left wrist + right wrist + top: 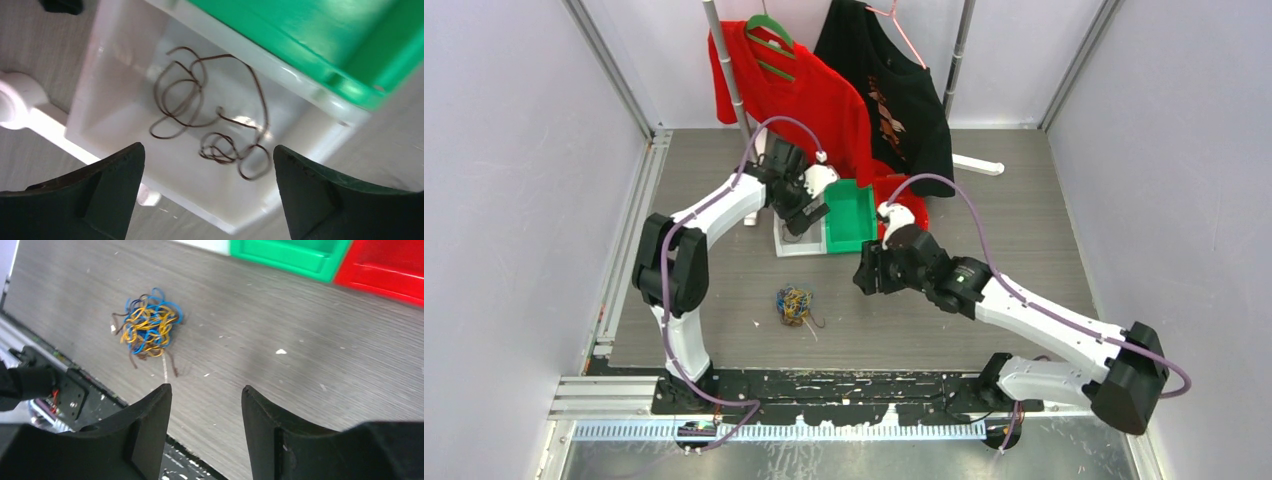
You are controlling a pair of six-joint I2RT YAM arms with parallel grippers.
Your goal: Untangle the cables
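Below the left claw (207,156), the white plastic tray (116,75) and green plastic bin (305,35) look smooth and glossy, while the tabletop (300,340) under the right claw (206,395) is matt grey wood-grain, speckled.

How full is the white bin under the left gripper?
Nearly empty: a single brown wire lies loosely coiled on the white bin floor; nothing else shows inside.

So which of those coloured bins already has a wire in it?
The white bin: one loose brown wire lies looped inside it. The green bin beside it shows none.
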